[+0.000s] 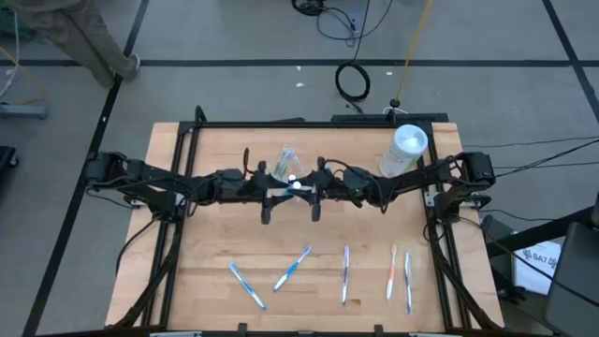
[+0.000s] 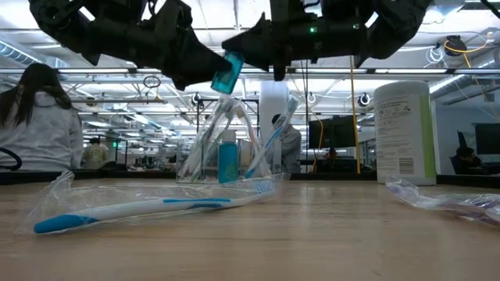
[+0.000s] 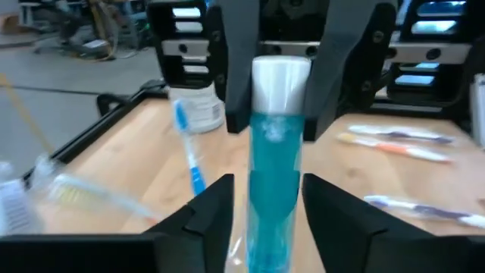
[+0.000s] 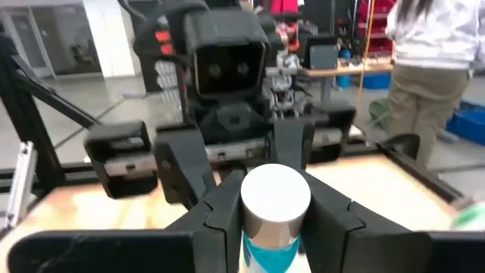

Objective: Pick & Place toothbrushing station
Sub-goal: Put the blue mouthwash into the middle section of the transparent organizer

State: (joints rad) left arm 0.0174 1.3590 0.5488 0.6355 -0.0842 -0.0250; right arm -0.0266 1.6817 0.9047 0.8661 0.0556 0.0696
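Note:
A teal tube with a white cap (image 3: 274, 152) hangs in the air over the table's middle, between my two grippers, which face each other. My right gripper (image 4: 274, 205) is shut on its cap end. My left gripper (image 3: 267, 205) is open. Its fingers stand on either side of the tube's teal end, with a gap showing on one side. The toothbrushing station (image 1: 285, 161), a clear container with toothbrushes standing in it, rests upright on the table just beyond the grippers and shows in the low view (image 2: 226, 152). My right gripper pinches the tube's white cap end (image 4: 250, 208) between its two fingers. The fingers come level from the table's right side and lie across the tube. The tube is lifted clear of the table, its teal end (image 2: 226, 72) slanting down. Whether my left gripper touches the tube, I cannot tell.
A white cylindrical canister (image 1: 404, 150) stands at the far right of the table. Several toothbrushes (image 1: 344, 273) lie in a row near the front edge, one in a clear wrapper (image 2: 148, 207). A person's legs (image 1: 84, 37) show beyond the far left corner.

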